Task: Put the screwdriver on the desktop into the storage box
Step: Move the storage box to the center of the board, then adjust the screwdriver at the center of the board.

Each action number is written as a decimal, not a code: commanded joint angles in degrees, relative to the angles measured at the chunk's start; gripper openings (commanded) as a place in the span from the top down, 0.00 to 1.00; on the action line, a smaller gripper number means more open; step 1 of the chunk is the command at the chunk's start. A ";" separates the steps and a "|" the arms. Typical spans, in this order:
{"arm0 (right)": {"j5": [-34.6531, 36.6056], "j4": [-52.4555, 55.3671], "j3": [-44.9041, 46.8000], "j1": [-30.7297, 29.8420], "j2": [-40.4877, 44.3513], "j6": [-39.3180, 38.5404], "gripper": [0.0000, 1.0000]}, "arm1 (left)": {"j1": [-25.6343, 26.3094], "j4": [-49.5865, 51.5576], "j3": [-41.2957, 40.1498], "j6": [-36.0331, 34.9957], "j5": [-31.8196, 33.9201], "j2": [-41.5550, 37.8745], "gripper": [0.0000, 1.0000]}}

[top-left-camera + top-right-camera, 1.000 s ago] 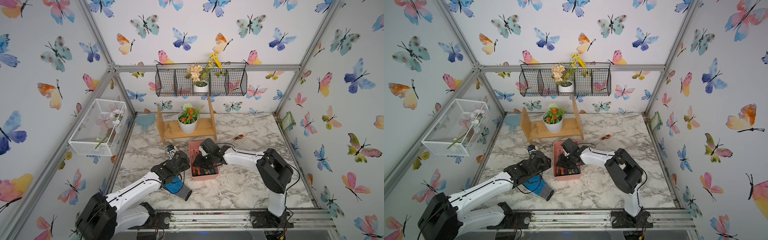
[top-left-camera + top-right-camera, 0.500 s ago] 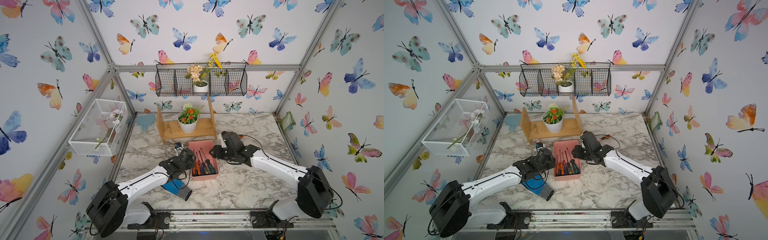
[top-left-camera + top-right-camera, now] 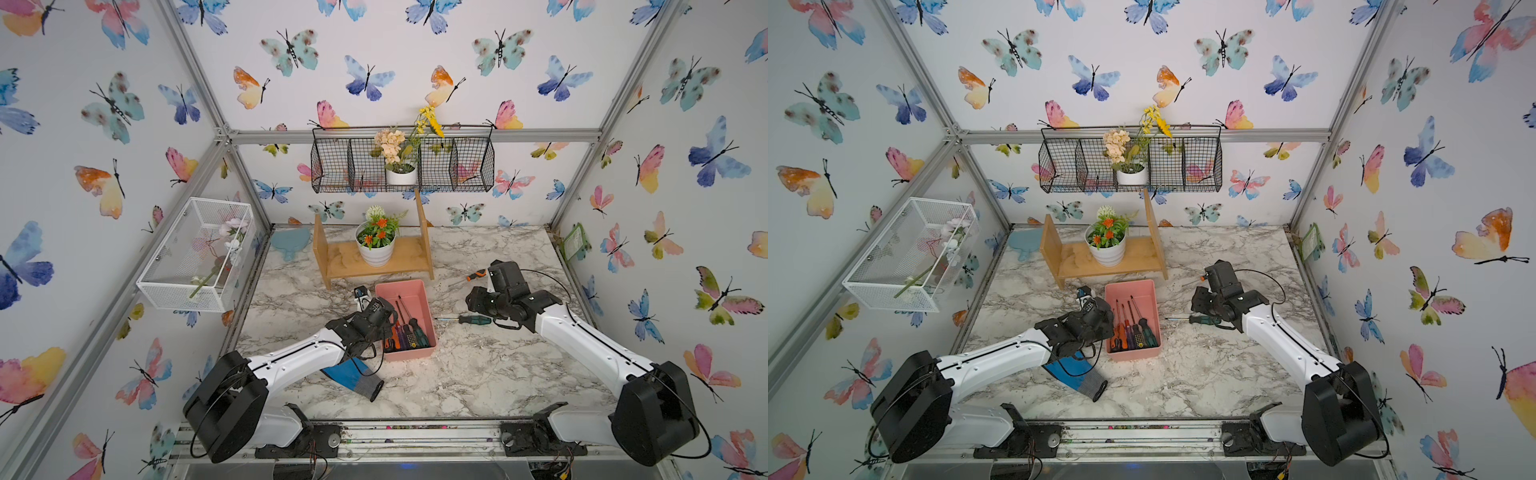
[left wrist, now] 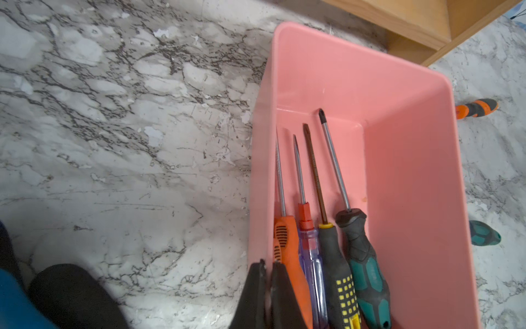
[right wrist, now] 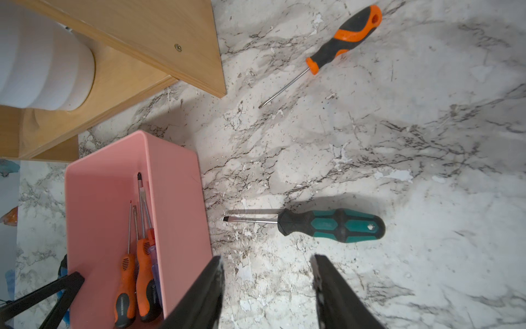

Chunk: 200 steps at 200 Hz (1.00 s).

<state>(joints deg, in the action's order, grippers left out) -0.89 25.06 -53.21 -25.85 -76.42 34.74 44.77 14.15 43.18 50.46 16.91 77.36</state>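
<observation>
- You have a teal-and-black flat-blade screwdriver [image 5: 330, 225] lying flat on the surface [image 5: 398, 136], just beside the pink storage box [image 5: 176, 199], blade toward it.
- Your right tool [image 5: 267, 257] hangs near it, jaws apart, empty.
- Your left tool [image 4: 266, 263] is pressed together at the box's corner.

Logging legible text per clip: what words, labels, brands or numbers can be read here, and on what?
Nothing reads clearly.
Orange-handled screwdrivers in the storage box: dark handle print, too blurred.
Teal-handled screwdriver in the box: faint handle lettering, unreadable.
Green tag on the side wall: too small.
</observation>
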 commanded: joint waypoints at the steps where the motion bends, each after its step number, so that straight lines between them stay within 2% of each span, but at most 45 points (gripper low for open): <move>1: -0.08 3.03 -1.56 0.13 -3.91 -6.09 0.47 | -0.11 4.47 -0.29 0.53 5.45 -2.24 0.94; 25: -0.78 8.77 -6.56 0.18 -10.35 -9.70 0.45 | -0.13 3.12 -0.51 -4.12 4.19 -2.83 0.94; 46: -0.61 8.81 -8.40 0.15 -13.37 -11.00 0.41 | -0.20 3.07 -0.03 -6.26 2.41 -1.55 0.91; 64: 0.09 8.04 -9.89 0.18 -15.65 -11.45 0.38 | -0.21 2.35 -0.29 -6.09 1.48 -1.57 0.79; 81: -1.23 6.02 -10.40 0.26 -17.61 -11.26 0.35 | -0.21 1.84 -0.24 -5.64 1.11 -2.54 0.60; 88: -2.53 5.12 -10.49 0.56 -18.40 -11.07 0.34 | -0.21 1.89 -0.05 -5.47 1.11 -3.06 0.55; 118: -3.24 2.64 -11.54 1.80 -21.62 -11.05 0.32 | -0.21 1.81 -0.56 -3.62 1.02 -6.04 0.41; 138: -3.55 2.23 -11.84 3.04 -23.68 -11.02 0.32 | -0.30 -0.13 -2.40 -2.50 -0.07 -8.69 0.39; 200: -13.15 -0.04 -4.52 5.19 -21.79 -8.80 0.30 | -1.51 -3.87 -6.21 -0.70 -1.96 -12.50 0.38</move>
<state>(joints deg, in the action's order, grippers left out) -8.80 24.97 -60.23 -20.43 -99.77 25.02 43.97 11.99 37.50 48.90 17.61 65.60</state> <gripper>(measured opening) 0.693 0.626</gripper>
